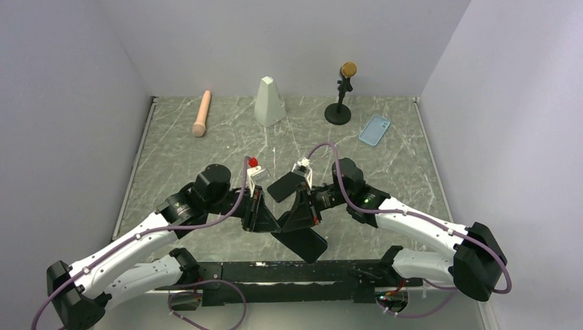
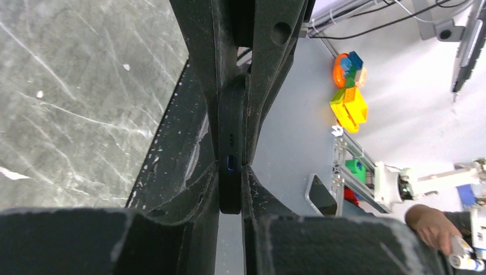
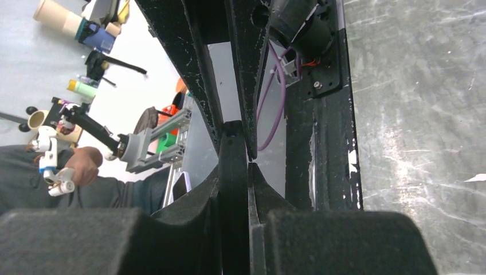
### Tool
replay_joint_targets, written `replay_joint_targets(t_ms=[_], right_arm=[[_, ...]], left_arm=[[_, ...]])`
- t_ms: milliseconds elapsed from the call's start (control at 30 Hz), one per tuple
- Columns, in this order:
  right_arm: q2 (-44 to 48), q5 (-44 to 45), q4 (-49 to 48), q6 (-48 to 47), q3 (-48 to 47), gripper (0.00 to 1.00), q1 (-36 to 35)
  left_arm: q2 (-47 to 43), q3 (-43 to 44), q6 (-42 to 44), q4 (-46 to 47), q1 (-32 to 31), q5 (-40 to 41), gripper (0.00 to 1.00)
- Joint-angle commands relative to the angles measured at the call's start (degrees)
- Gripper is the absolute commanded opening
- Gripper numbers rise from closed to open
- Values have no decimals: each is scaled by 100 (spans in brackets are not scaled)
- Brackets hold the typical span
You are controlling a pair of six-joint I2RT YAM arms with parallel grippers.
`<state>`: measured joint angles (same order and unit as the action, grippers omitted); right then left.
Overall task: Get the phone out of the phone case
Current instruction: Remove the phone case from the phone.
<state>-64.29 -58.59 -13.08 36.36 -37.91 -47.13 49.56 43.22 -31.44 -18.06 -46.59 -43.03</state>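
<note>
We see the left tool (image 1: 263, 214) clamped tight on a black phone (image 2: 231, 143), which sits edge-on between its fingers with the port end facing that wrist camera. The right tool (image 1: 302, 212) stands tip to tip with it and is likewise closed on a black phone (image 3: 234, 166) seen edge-on; we cannot tell whether it is the same one. The phone case (image 1: 375, 130) lies flat by itself on the table (image 1: 206, 158), well beyond the right tool and off to its right, near a microphone stand (image 1: 339, 103)
</note>
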Motion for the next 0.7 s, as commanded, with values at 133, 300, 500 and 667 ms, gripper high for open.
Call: replay_joint_targets(t_ms=[133,300,500,667], right_arm=[[51,410,-246,-190,-339,12,47],[-88,190,-620,-16,-220,24,127],[-232,113,-1169,292,-41,0,130],[-266,87,-1638,580,52,0,131]], left_arm=[[-937,96,183,-127,126,1445,0],[-1157,20,-27,-96,438,1425,0],[-1300,18,-114,-99,815,1213,0],[-1282,3,-177,-91,902,1338,0]])
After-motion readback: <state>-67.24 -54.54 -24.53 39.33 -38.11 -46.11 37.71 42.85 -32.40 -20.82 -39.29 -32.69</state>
